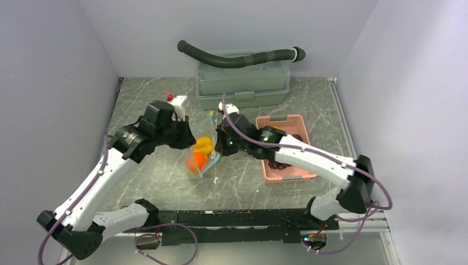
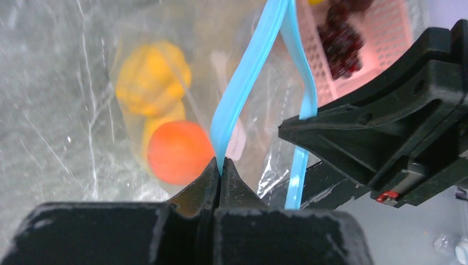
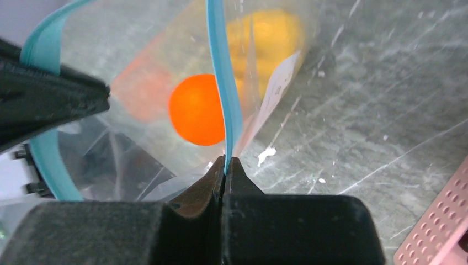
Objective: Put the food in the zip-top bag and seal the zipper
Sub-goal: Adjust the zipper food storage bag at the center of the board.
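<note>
Up top, over the middle of the surface (image 1: 154, 182), we've got the zip-top bag (image 1: 205, 165) hanging between the left claw (image 1: 186, 137) and right claw (image 1: 219, 138), orange ball (image 1: 196, 161) and yellow bell pepper (image 1: 203, 144) inside; the grape bunch (image 1: 280, 164) sits in the pink basket (image 1: 287, 175) toward the right edge. Left wrist: we see the left claw (image 2: 219, 171) pinched tight on the teal zipper (image 2: 243, 83). Right wrist: right claw (image 3: 225, 165) clamped on the zipper (image 3: 221, 72) too.
</note>
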Action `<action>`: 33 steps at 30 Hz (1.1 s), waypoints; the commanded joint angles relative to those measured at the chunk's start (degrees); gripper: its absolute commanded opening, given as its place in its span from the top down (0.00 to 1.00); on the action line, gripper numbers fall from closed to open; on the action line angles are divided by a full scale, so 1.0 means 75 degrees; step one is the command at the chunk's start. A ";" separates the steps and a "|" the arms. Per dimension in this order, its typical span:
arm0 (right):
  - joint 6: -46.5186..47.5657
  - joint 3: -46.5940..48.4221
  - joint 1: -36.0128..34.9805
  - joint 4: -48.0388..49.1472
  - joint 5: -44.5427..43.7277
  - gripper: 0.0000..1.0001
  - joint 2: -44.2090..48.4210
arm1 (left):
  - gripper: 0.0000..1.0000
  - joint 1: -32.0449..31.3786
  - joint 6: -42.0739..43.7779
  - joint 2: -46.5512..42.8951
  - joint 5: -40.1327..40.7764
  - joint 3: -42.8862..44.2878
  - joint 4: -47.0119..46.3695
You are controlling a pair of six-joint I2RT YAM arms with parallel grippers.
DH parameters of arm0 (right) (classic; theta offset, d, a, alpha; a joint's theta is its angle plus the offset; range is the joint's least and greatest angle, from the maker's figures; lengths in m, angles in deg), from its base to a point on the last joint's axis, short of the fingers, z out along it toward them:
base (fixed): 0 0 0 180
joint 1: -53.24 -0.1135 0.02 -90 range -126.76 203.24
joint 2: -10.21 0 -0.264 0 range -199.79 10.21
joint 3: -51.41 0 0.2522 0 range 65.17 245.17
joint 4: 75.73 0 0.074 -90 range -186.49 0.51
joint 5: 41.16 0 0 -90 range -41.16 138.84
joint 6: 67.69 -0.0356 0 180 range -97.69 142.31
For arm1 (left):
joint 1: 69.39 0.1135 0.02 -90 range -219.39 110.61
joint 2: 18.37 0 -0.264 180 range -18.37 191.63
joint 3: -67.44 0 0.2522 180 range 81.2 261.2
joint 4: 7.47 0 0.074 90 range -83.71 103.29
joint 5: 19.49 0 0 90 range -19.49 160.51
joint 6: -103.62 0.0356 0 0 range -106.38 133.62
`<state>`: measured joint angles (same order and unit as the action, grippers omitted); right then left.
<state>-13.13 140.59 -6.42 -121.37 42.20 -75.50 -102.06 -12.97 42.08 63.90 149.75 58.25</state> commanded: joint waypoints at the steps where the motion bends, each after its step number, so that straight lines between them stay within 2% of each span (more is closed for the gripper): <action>1: 0.0252 0.0650 0.0033 -0.0273 -0.0639 1.00 0.0971 | 1.00 -0.0004 0.0240 -0.0426 0.0209 0.1134 0.0227; 6: 0.0262 0.0433 0.0033 -0.0170 -0.0861 1.00 0.1304 | 1.00 -0.0004 0.0313 -0.0543 0.0471 0.1230 0.0350; 14: -0.0030 -0.0573 0.0088 0.0366 -0.0545 1.00 0.0429 | 1.00 -0.0004 -0.0210 -0.0379 0.0233 -0.1141 -0.0860; 16: -0.0067 -0.0621 0.0093 0.0324 -0.0522 1.00 0.0282 | 1.00 -0.0004 -0.0282 -0.0282 0.0125 -0.1342 -0.0967; 19: -0.0036 -0.0486 0.0091 0.0213 -0.0591 1.00 0.0415 | 1.00 -0.0003 -0.0173 -0.0336 -0.0075 -0.0943 -0.0797; 27: 0.0075 0.0170 0.0074 -0.0036 -0.0647 1.00 0.1279 | 1.00 -0.0003 0.0290 -0.0734 -0.0022 0.1074 0.0049; 30: 0.0028 0.0058 0.0068 0.0132 -0.0541 1.00 0.1396 | 1.00 0.0002 0.0420 -0.0875 0.0297 0.1221 0.0191; 33: -0.0065 -0.0162 0.0068 0.0207 -0.0480 1.00 0.1217 | 1.00 -0.0004 0.0431 -0.0946 0.0561 0.0871 0.0188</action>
<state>-12.83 139.74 -6.04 -121.26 38.42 -65.21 -102.06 -11.15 35.10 65.41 157.84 57.82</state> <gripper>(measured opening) 0.015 0.014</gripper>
